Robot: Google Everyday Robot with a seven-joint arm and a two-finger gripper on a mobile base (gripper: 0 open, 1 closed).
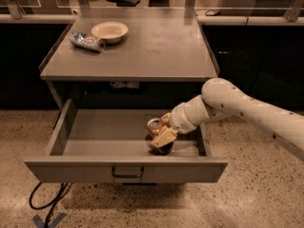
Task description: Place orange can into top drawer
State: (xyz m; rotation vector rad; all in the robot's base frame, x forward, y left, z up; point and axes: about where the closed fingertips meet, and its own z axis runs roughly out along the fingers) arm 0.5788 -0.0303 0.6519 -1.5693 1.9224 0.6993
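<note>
The top drawer [95,167] is pulled open below the table, its grey front panel with a small dark handle facing me. The orange can [155,126], silver top up, is inside the drawer at its right-middle, close to the drawer floor. My gripper [160,133] reaches in from the right on a white arm and is shut on the can, with one tan finger [163,138] across its front. Whether the can's base touches the drawer floor is hidden by the finger and shadow.
A grey table [156,51] stands above the drawer. On its back left lie a crushed silver-blue can [87,41] and a cream bowl [109,31]. A black cable [45,201] lies on the speckled floor at lower left. Dark cabinets flank the table.
</note>
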